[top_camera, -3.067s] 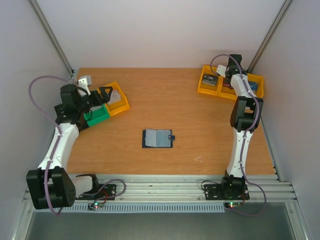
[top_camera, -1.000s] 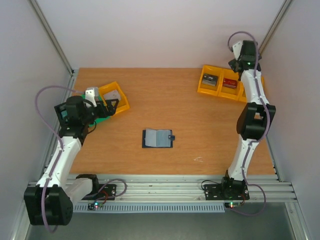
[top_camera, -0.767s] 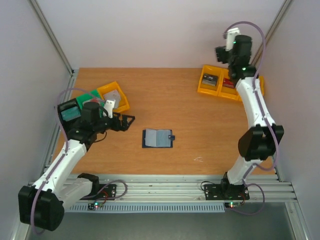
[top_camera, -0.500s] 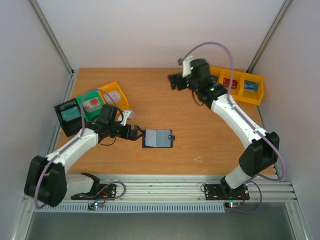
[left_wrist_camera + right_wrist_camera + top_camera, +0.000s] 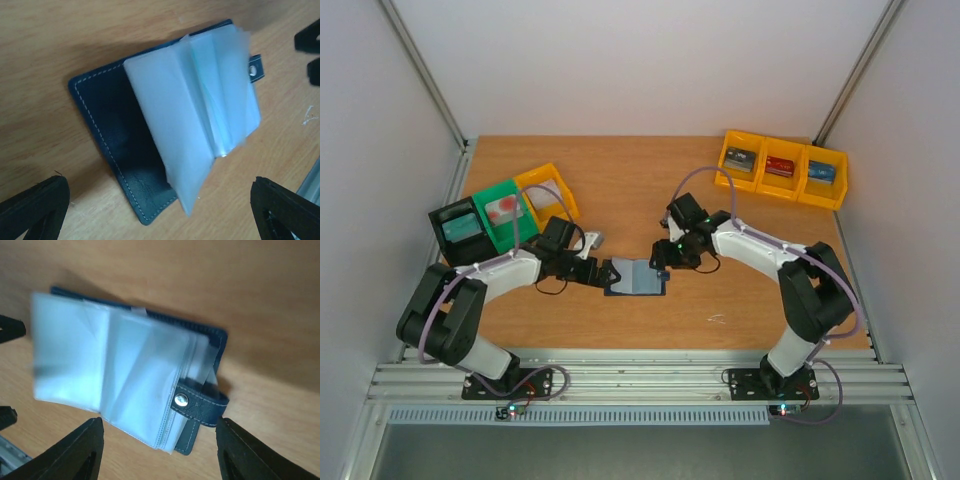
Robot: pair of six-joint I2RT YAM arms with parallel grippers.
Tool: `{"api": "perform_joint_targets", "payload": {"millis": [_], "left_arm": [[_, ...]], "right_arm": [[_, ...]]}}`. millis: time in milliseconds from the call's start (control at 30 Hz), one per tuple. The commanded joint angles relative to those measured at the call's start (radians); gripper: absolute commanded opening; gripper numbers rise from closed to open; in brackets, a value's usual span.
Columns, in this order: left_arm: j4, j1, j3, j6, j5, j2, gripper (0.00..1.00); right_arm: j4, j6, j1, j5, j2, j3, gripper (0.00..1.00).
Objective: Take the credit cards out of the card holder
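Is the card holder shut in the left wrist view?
No, the card holder lies spread open, its pale inner leaves fanned out.

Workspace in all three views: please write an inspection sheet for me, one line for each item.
Surface: wooden table, no spill.
Job's things: card holder lies open at centre, its clear sleeves fanned, no card seen inside; credit cards lie in bins.
Clutter: yellow bin row far right; left bins, black, green and yellow.
Grippers: left gripper open at the holder's left edge; right gripper open around the snap strap; neither holds anything.
Cables: purple cables along both arms.
Surroundings: pale walls, metal rail at near edge.
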Motion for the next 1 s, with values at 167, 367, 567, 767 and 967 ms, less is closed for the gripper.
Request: {"api": "perform_joint_targets", "payload": {"millis": [167,367,567,767,967], "left_arm": [[0.262,-0.032,-0.054,-0.052,0.035,0.104,0.99],[0.319,-0.045,-0.056,-0.025,0.084,0.121,0.93],[0.386,-0.045,-0.081,-0.007,0.103,0.101,0.47],[0.620,-0.045,-0.144,-0.173,0.033,0.039,0.00],[0.574,-0.043,-0.133,-0.102,0.045,-0.115,0.00]], "right_arm": [[0.067,0.050,0.005,-0.192,0.180,-0.005,0.49],[0.106,0.053,0.006,-0.276,0.221,0.017,0.44],[0.143,0.034,0.006,-0.348,0.221,0.015,0.43],[0.118,-0.018,-0.001,-0.366,0.167,0.026,0.45],[0.043,-0.147,-0.079,-0.418,-0.050,0.040,0.56]]}}
